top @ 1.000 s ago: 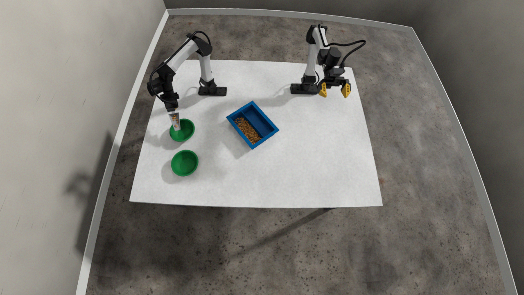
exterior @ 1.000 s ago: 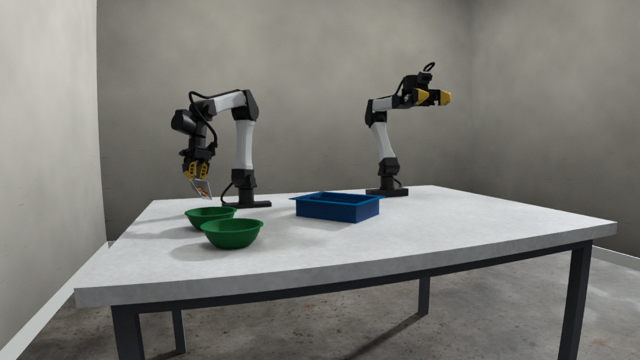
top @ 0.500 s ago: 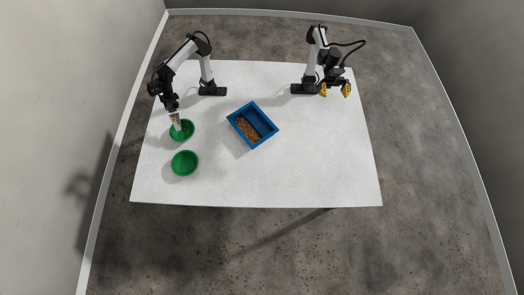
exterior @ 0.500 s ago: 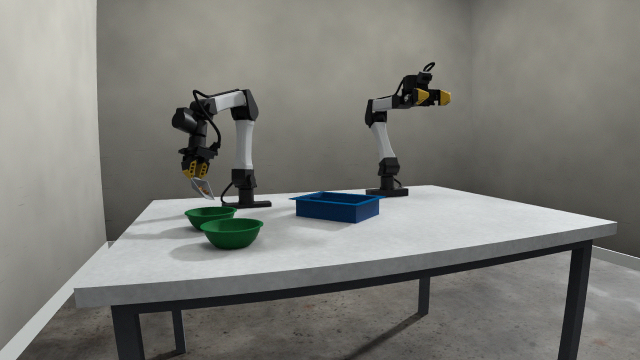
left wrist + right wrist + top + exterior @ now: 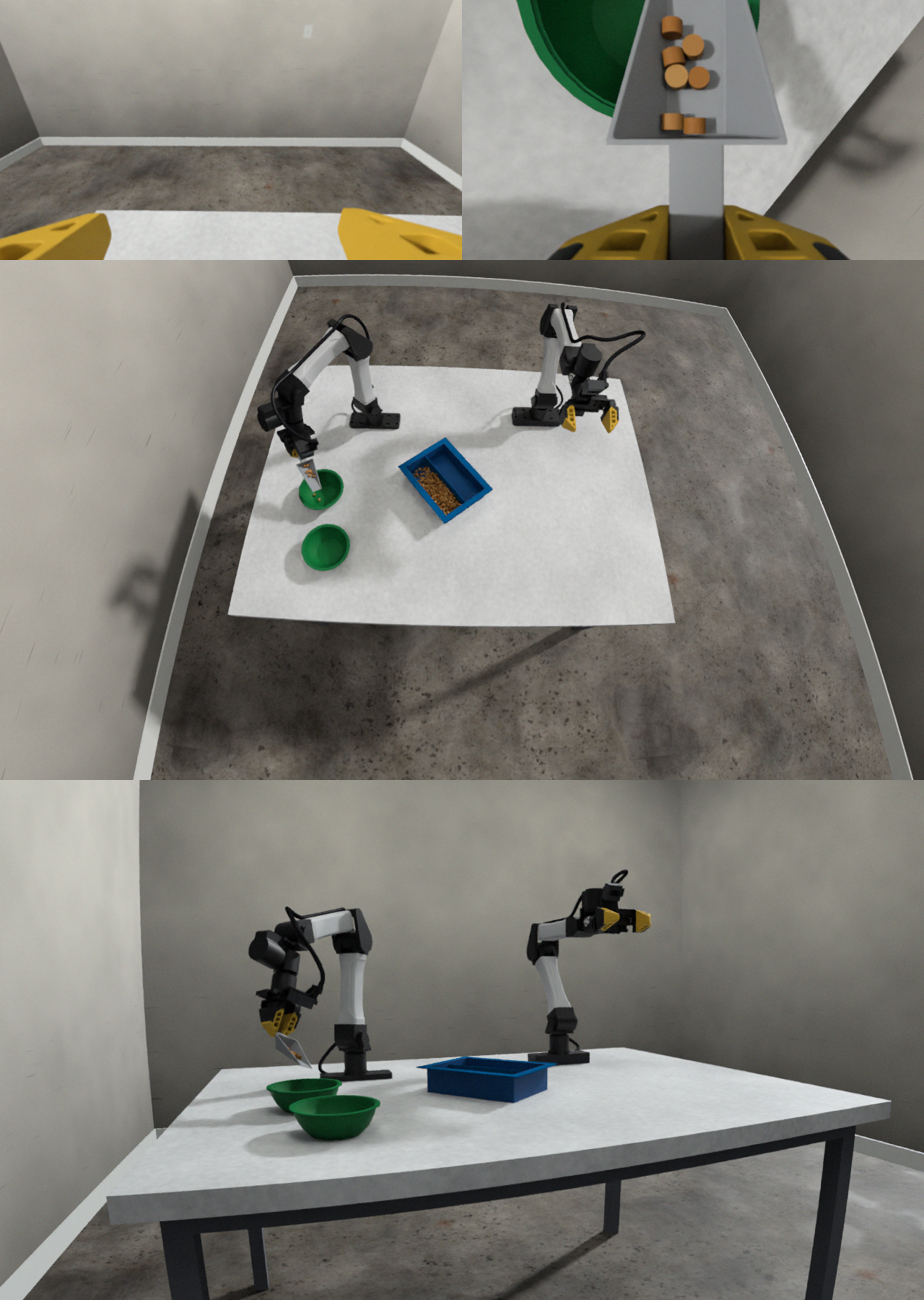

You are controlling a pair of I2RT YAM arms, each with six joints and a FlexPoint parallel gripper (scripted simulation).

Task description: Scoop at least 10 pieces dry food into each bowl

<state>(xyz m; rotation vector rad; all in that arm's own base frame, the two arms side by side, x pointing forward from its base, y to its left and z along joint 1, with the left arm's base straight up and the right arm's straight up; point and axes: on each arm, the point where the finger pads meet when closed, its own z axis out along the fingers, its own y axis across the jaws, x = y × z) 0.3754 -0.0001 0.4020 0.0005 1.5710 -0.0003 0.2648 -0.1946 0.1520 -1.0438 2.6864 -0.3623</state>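
Grey scoop (image 5: 315, 483) (image 5: 286, 1046) (image 5: 747, 90), grasped in the right jaws, should be tipped gradually over the green bowl (image 5: 338, 490) (image 5: 281, 1095) (image 5: 570, 54); the left jaws are released.

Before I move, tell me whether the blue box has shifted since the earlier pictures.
No, the blue box sits unshifted relative to the white tabletop in both outside views.
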